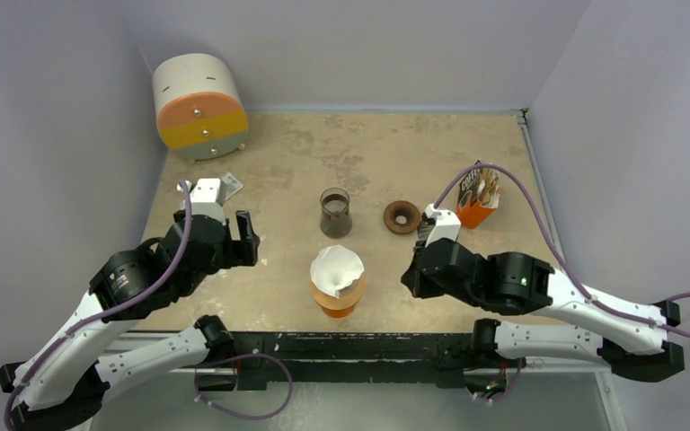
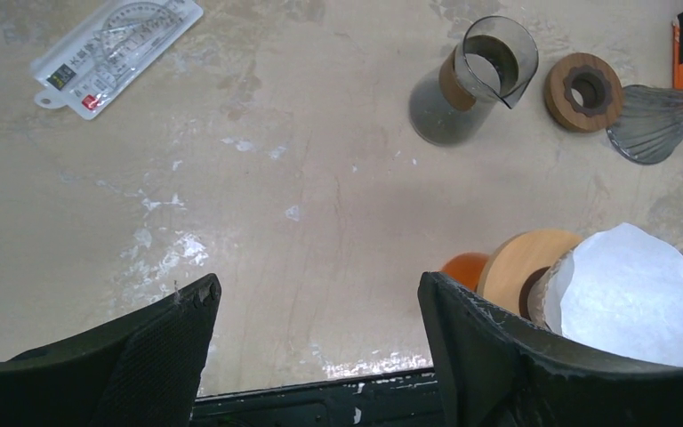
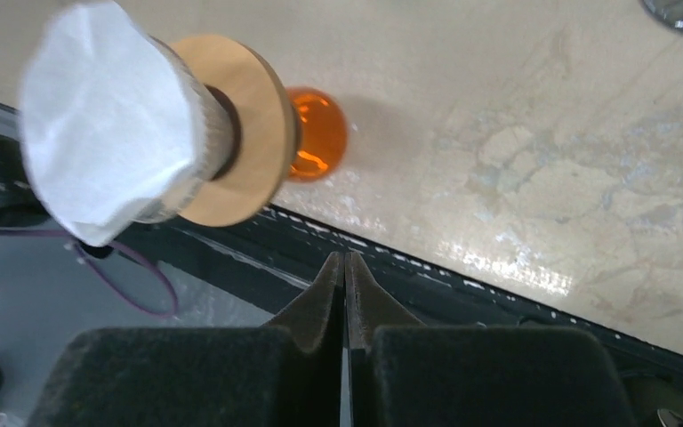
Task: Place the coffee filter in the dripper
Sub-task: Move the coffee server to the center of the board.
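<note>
The coffee filter [image 1: 337, 267] sits in the dripper [image 1: 336, 303], with both grippers clear of it.
Left of the dripper, the left gripper [image 2: 316, 298] gapes wide and empty over bare table [image 1: 278, 171]. The coffee filter looks feather-light, thin and easily crumpled; I'd pinch only its raised rim, gently. The table's front edge runs just before the dripper, and a glass carafe [image 1: 335, 213] stands behind it. Right of the dripper, the right gripper [image 3: 347, 267] is pressed shut, holding nothing.
</note>
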